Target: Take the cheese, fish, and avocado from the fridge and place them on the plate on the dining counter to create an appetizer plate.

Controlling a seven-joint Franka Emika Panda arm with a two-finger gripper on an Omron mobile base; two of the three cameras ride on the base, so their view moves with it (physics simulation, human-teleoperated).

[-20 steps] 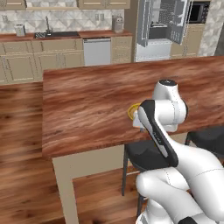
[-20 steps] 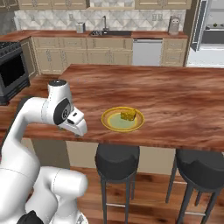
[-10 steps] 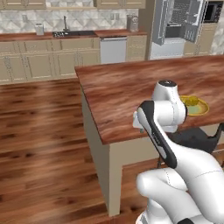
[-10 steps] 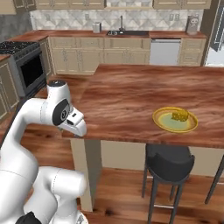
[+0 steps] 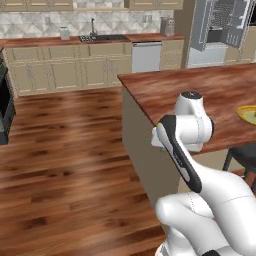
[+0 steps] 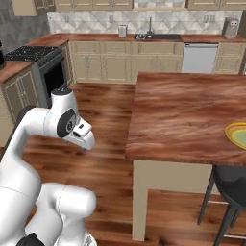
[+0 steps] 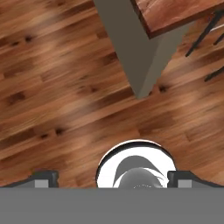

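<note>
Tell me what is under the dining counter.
Under the dining counter: a pale leg, wood floor and a dark stool. The slab hides whatever lies farther beneath.

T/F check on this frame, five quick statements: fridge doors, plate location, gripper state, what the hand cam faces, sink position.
1. The fridge stands with its doors open. True.
2. The plate lies on the floor. False: it sits on the dining counter, at the picture's right edge.
3. The gripper is shut on the avocado. False: its fingertips stand wide apart with nothing between them.
4. The hand view looks down at the wooden floor and a corner of the dining counter. True.
5. The sink is set into the dining counter. False: it is in the wall counter at the back.
</note>
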